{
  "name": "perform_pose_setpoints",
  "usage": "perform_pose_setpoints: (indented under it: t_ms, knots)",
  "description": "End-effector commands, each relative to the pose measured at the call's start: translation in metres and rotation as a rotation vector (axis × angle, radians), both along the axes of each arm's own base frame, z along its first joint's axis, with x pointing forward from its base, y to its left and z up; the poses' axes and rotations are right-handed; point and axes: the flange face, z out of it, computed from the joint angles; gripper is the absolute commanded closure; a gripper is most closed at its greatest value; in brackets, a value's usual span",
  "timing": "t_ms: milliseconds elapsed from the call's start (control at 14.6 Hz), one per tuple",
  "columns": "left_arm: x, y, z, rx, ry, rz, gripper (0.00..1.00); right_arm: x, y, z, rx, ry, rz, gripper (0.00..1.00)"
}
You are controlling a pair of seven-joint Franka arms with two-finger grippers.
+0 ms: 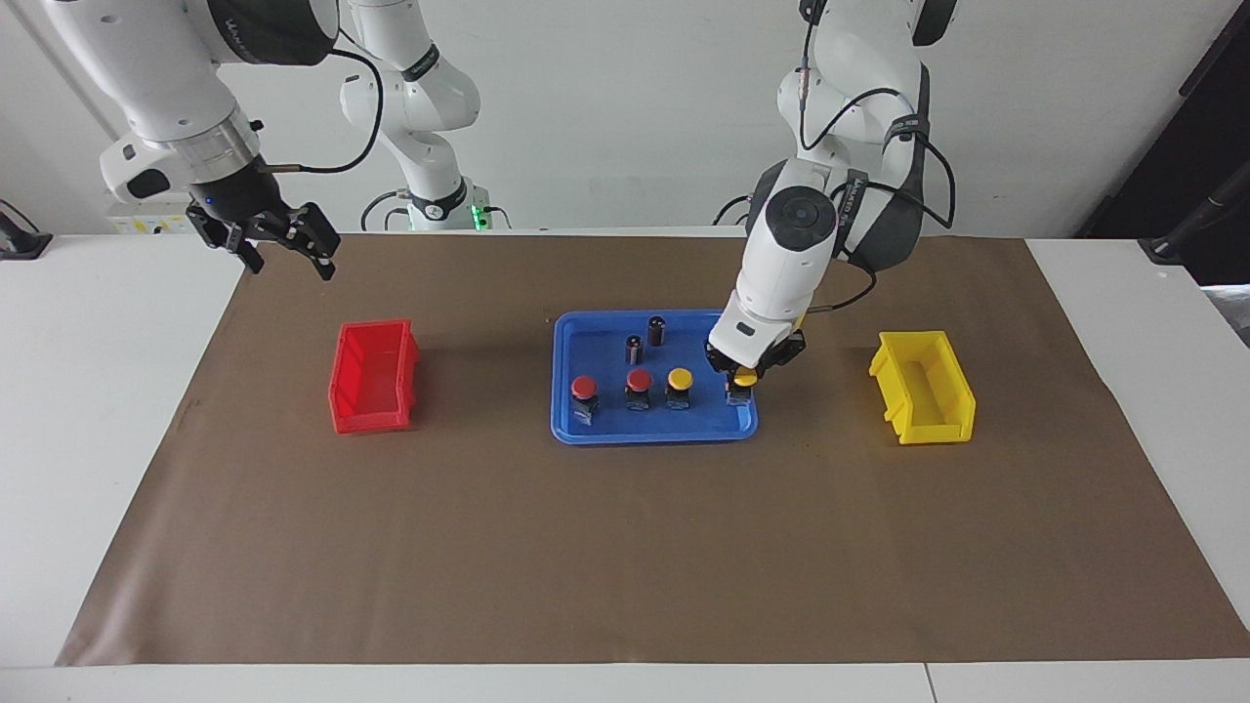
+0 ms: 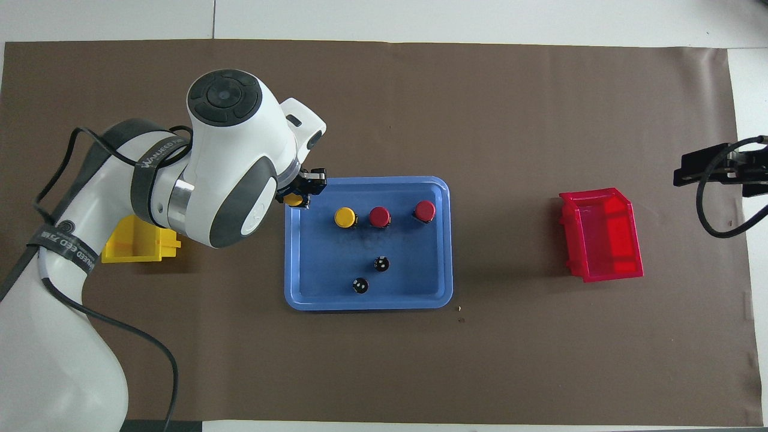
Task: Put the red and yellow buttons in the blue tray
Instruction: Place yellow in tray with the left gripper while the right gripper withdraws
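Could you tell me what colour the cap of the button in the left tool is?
Yellow, clearest in the facing view.

The only lettering that could be read stood on the black straps wrapped round the arms. In the overhead view, the wrist strap (image 2: 161, 151) on the left arm carried white capitals that read roughly "WANJEED" — the last letters curved away out of sight. A second strap (image 2: 65, 245), lower on the same arm, showed a small round logo and the letters "EED", followed by a few characters too small to make out. In the facing view, a dark band (image 1: 256, 24) on the right arm bore similar white capitals, only partly legible — and the elbow strap (image 1: 848, 198) on the left arm had lettering too small to read.
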Motion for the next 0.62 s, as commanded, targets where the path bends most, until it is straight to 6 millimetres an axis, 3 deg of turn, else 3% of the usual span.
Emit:
perform_pose_setpoints:
  t_ms: [0, 275, 550]
  knots:
    - [0.0, -0.007, -0.013, -0.009, 0.0, -0.002, 0.99, -0.013, -0.025, -0.007, -0.003, 0.039, 0.003, 0.0]
    - [-0.009, -0.021, -0.044, -0.008, -0.001, -0.025, 0.99, -0.015, -0.041, -0.007, 0.0, 0.022, 0.059, 0.0]
    - [-0.016, -0.022, -0.059, 0.005, 0.02, -0.035, 0.98, -0.016, -0.049, -0.006, 0.002, 0.021, 0.105, 0.0]
